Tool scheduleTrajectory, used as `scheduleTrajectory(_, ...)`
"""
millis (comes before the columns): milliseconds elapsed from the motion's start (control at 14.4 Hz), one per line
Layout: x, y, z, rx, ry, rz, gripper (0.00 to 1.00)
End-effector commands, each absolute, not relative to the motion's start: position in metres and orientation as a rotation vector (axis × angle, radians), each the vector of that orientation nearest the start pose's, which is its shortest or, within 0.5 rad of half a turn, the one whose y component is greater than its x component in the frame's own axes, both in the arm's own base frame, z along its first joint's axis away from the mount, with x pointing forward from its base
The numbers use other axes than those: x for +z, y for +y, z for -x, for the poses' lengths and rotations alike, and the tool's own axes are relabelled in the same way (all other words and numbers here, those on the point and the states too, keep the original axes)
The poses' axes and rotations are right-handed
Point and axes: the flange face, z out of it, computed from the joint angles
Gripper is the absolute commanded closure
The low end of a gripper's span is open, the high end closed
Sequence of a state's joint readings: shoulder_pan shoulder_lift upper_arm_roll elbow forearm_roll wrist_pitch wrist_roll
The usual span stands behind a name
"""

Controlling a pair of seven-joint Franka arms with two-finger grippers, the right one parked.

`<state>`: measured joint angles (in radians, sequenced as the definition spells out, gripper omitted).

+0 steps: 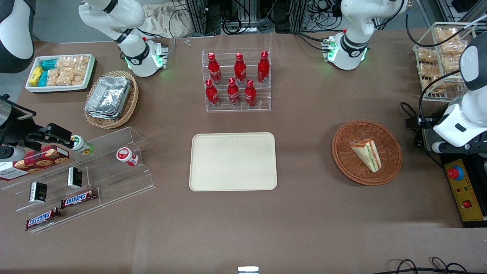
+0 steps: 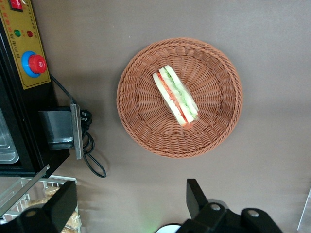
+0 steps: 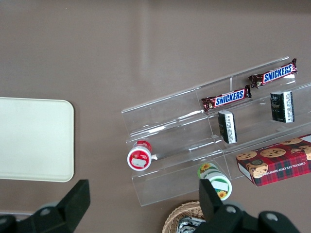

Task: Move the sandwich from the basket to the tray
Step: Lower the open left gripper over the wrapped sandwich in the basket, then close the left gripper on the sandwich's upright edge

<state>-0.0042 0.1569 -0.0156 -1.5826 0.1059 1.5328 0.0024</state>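
The sandwich [image 1: 367, 154], a pale wedge with green and orange-red layers, lies in the round reddish-brown wicker basket [image 1: 337, 146] toward the working arm's end of the table. The cream tray [image 1: 233, 161] lies flat and empty at the table's middle, beside the basket; its corner shows in the right wrist view [image 3: 34, 138]. My gripper [image 2: 129, 206] is open and empty, held high above the basket [image 2: 218, 97] and the sandwich [image 2: 176, 95].
A clear rack of red bottles [image 1: 236, 80] stands farther back than the tray. A yellow control box with a red button [image 1: 464, 188] and a wire rack of snacks [image 1: 441, 57] sit near the basket. A tan basket with foil containers [image 1: 111, 99], a white snack bin [image 1: 61, 72] and a clear shelf [image 1: 87, 171] lie toward the parked arm's end.
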Motion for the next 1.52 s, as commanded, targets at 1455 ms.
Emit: scheduleTrajectory(1455, 0.308, -0.030, -0.555, 0.095, -0.704, 3.096, 0.00)
